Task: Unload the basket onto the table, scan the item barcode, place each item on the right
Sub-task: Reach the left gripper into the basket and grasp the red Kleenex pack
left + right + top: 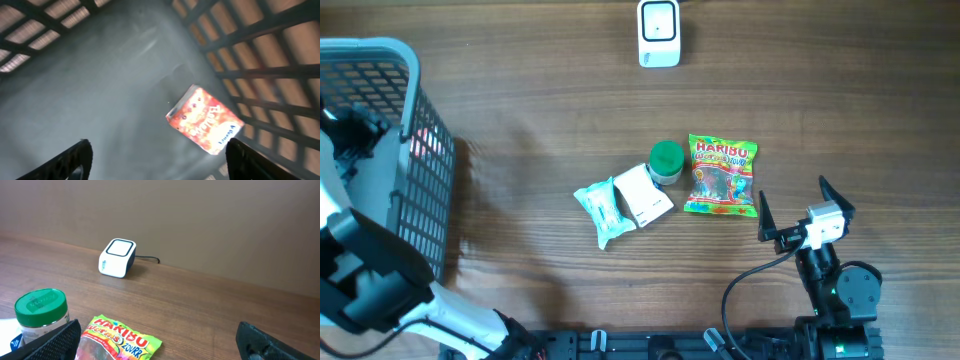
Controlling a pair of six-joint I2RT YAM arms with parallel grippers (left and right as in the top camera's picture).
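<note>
Overhead, the scanner sits at twelve o'clock; the Haribo bag lies centre-right, with the green-lidded jar just beside it at ten o'clock. At the bag's four o'clock the right gripper gapes wide and empty. Jaws spread wide, the left gripper hangs over a red packet inside the basket.

Four items are lying on the table: one jar, one Haribo bag, one white box and one pouch. One scanner is standing beyond them, and one basket is holding one red packet.
</note>
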